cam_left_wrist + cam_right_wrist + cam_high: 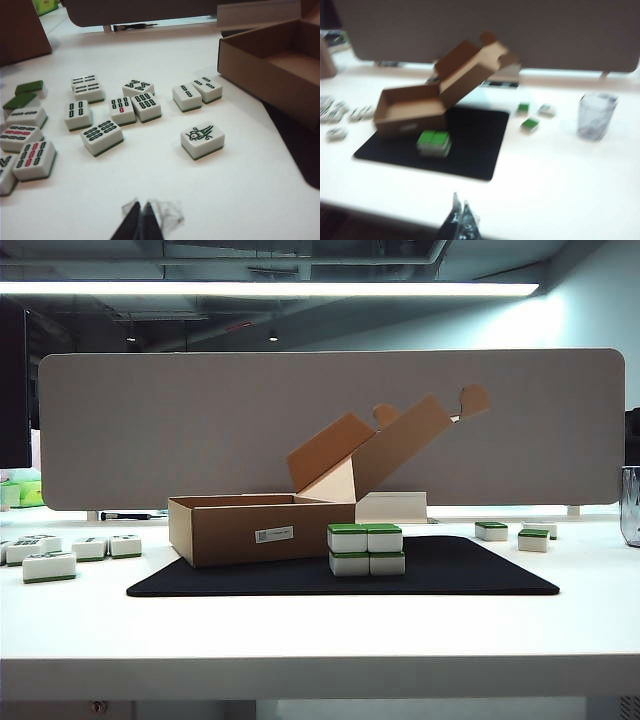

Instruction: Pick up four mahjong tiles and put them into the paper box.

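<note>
Four green-backed mahjong tiles stand as a two-by-two stack on a black mat, right in front of the paper box. The brown box is open and its tabbed lid leans up and to the right. The right wrist view shows the stack and the box well ahead of my right gripper, which is shut and empty above the table's near edge. My left gripper is shut and empty over bare white table, with a corner of the box off to one side. Neither gripper appears in the exterior view.
The black mat lies under the box and stack. Several loose face-up tiles are scattered left of the box. A few green-backed tiles and a clear cup sit to the right. A grey partition closes the back.
</note>
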Controlling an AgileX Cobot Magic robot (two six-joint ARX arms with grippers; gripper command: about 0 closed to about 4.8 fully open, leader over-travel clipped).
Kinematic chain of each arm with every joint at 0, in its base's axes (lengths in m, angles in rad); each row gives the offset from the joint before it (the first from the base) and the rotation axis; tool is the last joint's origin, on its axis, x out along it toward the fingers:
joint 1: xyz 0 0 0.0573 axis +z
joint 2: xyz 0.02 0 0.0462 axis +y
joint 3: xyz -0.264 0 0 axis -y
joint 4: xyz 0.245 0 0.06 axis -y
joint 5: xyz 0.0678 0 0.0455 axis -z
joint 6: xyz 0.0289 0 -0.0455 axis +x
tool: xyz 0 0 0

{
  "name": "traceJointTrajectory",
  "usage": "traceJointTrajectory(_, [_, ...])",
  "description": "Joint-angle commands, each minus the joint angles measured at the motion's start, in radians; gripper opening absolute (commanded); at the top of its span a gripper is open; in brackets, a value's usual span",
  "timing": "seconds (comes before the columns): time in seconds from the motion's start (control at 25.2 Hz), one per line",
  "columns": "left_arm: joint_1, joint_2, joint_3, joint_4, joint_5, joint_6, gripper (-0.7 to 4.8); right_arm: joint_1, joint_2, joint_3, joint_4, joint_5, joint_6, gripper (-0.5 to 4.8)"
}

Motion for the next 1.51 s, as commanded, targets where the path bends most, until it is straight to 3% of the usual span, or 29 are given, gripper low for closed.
traceJointTrajectory(0.04, [0.0,0.0,0.001,-0.011,0.002,-0.108,-0.06,0.0,-0.012,0.019,-0.079,-0.061,0.003,-0.01])
traceJointTrajectory(0.32, [-0.001,0.0,0.026,-0.01,0.12,-0.281,-0.06,0.0,-0.012,0.02,-0.117,-0.077,0.003,-0.01])
traceJointTrajectory(0.44, [-0.001,0.0,0.1,-0.012,0.175,-0.393,-0.06,0.0,-0.012,0.02,-0.112,-0.076,0.003,-0.01])
traceJointTrajectory(0.59, [-0.001,0.0,0.184,-0.018,0.227,-0.46,-0.06,0.0,-0.012,0.019,-0.108,-0.076,0.003,-0.01])
traceJointTrajectory(0.87, [-0.001,0.057,0.327,-0.075,0.262,-0.459,-0.06,0.0,-0.012,0.018,-0.108,-0.076,0.003,-0.01])
traceJointTrajectory(1.07, [-0.001,0.214,0.438,-0.075,0.317,-0.399,-0.06,0.0,-0.012,0.018,-0.108,-0.076,0.003,-0.01])
traceJointTrajectory(1.31, [-0.003,0.464,0.58,-0.08,0.36,-0.395,-0.06,0.0,-0.012,0.018,-0.108,-0.076,0.003,-0.01])
traceJointTrajectory(1.39, [-0.016,0.531,0.622,-0.079,0.36,-0.395,-0.06,0.0,-0.012,0.018,-0.108,-0.076,0.003,-0.01])
traceJointTrajectory(1.51, [-0.109,0.702,0.728,-0.079,0.355,-0.367,-0.06,0.0,-0.012,0.018,-0.108,-0.076,0.003,-0.01])
